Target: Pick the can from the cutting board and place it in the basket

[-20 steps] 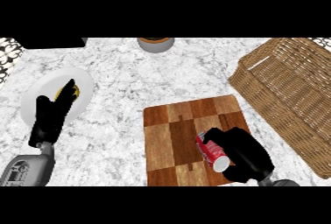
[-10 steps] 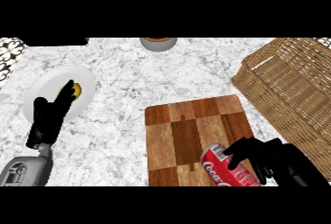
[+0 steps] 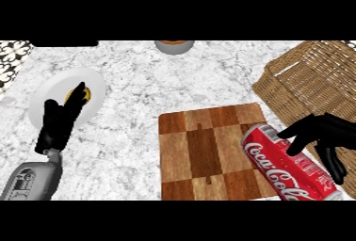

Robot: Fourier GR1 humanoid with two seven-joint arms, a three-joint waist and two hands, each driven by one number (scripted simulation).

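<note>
White marbled bench. Red cylindrical drinks can: held over the right edge of the chequered wooden cutting board, clasped by curled right robot hand. Woven wicker basket beyond board; can is best kept level.

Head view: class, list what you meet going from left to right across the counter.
Left hand → white plate → grey cup at the far edge → cutting board → red can → right hand, with the wicker basket beyond it.
</note>
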